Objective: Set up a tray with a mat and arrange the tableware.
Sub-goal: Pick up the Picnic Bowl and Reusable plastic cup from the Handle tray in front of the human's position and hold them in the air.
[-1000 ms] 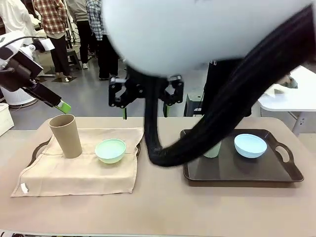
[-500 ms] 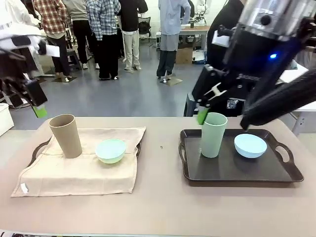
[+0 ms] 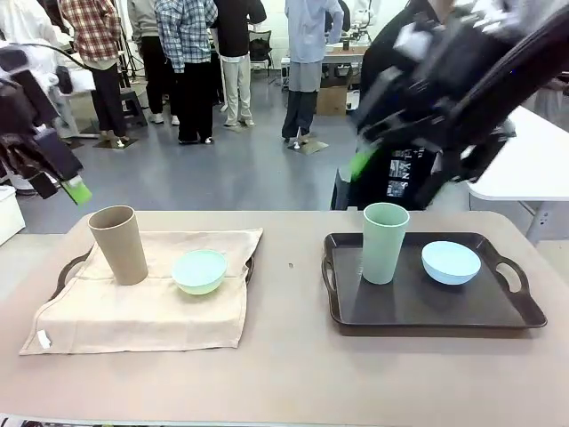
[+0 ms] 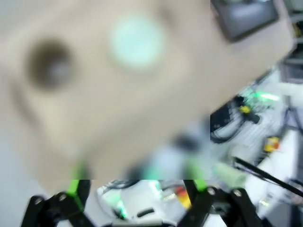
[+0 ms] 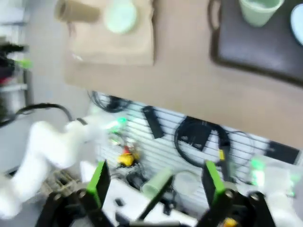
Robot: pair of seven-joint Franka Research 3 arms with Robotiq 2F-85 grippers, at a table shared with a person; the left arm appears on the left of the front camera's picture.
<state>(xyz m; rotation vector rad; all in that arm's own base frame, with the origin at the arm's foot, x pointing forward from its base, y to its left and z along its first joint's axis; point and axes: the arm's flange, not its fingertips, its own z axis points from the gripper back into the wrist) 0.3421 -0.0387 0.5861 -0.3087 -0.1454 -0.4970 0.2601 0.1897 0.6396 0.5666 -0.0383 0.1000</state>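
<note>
Left gripper [image 4: 134,176], right gripper [image 5: 156,174] apparently open.

You are seeing a tan cup [image 3: 118,245] and a mint green bowl [image 3: 199,270] against a plain beige mat [image 3: 142,311]. A pale green cup [image 3: 384,242] and a light blue bowl [image 3: 451,262] are showing against a black tray [image 3: 427,313]. The table [image 3: 293,374] is showing light brown. Behind, people are wearing a red plaid shirt [image 3: 93,25] and a blue plaid shirt [image 3: 185,31].
</note>
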